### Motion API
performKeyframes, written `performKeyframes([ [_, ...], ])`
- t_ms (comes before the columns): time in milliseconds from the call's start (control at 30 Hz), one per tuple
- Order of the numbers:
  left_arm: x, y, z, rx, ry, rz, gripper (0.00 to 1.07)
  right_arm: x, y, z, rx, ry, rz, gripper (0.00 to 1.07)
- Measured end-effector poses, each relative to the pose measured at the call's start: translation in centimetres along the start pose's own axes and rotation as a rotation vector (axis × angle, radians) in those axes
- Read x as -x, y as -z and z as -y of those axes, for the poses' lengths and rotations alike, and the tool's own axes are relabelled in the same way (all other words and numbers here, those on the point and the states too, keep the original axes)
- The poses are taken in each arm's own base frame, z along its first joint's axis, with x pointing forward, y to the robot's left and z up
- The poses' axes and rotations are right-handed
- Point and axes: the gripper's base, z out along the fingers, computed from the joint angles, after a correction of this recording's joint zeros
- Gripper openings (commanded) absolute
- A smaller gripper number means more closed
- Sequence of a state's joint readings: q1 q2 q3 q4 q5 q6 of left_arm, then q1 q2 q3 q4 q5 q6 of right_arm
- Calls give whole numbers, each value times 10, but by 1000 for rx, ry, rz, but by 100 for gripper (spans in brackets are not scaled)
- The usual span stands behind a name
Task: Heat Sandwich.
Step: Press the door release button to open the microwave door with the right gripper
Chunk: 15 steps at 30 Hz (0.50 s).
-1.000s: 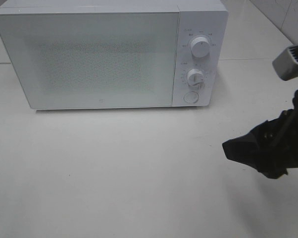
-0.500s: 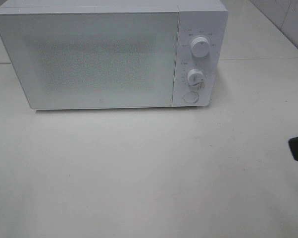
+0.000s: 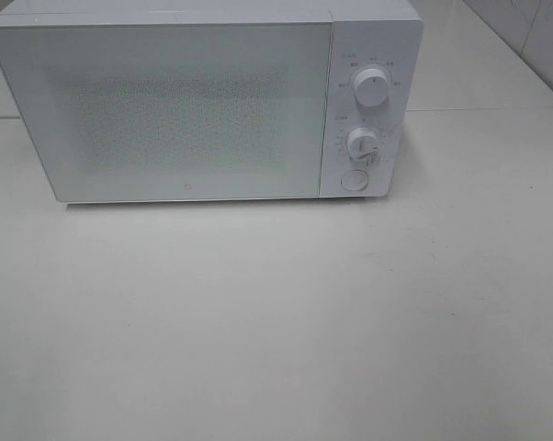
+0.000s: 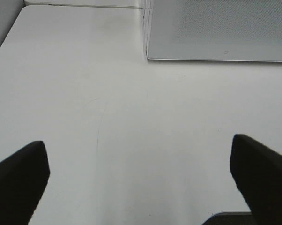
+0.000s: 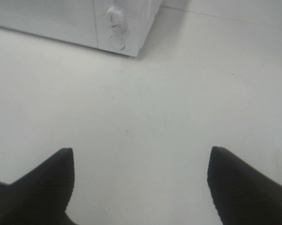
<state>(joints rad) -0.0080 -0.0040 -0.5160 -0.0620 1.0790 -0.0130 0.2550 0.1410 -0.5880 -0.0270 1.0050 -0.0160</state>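
Your microwave stands at the far edge of the bench with its door closed. The sandwich shows nowhere, neither on the bench nor in either hand, and you cannot tell whether it lies behind that frosted door. Your left gripper and right gripper both hang spread wide and empty. If it is inside, you likely have the dials left — then fetching it out.

You withdrew the right arm: its gripper, which stood over the right side of the desk a second ago, left the high view completely.
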Motion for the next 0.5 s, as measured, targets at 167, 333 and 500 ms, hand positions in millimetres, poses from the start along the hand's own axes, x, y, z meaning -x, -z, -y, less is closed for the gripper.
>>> performKeyframes([
  [167, 0, 0, 0, 0, 0, 0, 100, -18, 3, -1, -66, -81, 32, 76],
  [333, 0, 0, 0, 0, 0, 0, 100, -29, -1, -2, -110, -119, 41, 76],
  [500, 0, 0, 0, 0, 0, 0, 100, -29, -1, -2, -144, -142, 51, 76],
])
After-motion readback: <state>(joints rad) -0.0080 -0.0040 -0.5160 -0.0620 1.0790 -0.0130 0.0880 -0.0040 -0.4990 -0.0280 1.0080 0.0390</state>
